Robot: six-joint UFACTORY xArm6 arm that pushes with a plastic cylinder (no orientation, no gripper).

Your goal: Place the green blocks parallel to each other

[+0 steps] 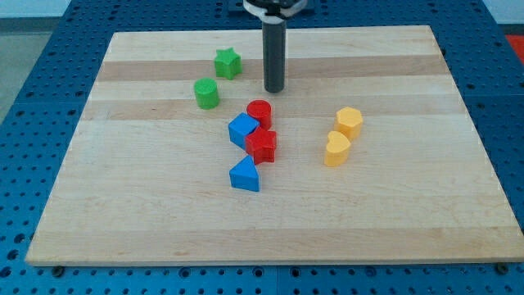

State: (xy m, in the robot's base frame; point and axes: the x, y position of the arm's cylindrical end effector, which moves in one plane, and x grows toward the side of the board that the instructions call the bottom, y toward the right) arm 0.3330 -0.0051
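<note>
A green star block point(228, 63) lies near the board's top, left of centre. A green round block point(206, 93) lies just below and to its left, apart from it. My tip point(273, 89) rests on the board to the right of both green blocks, a little lower than the star and about level with the round block. It touches no block.
A red cylinder point(259, 113), a blue cube point(243, 130), a red star-like block point(262, 146) and a blue triangular block point(245, 175) cluster below the tip. A yellow hexagon point(349, 122) and a yellow heart point(336, 149) lie at the right. The wooden board point(123, 213) lies on a blue perforated table.
</note>
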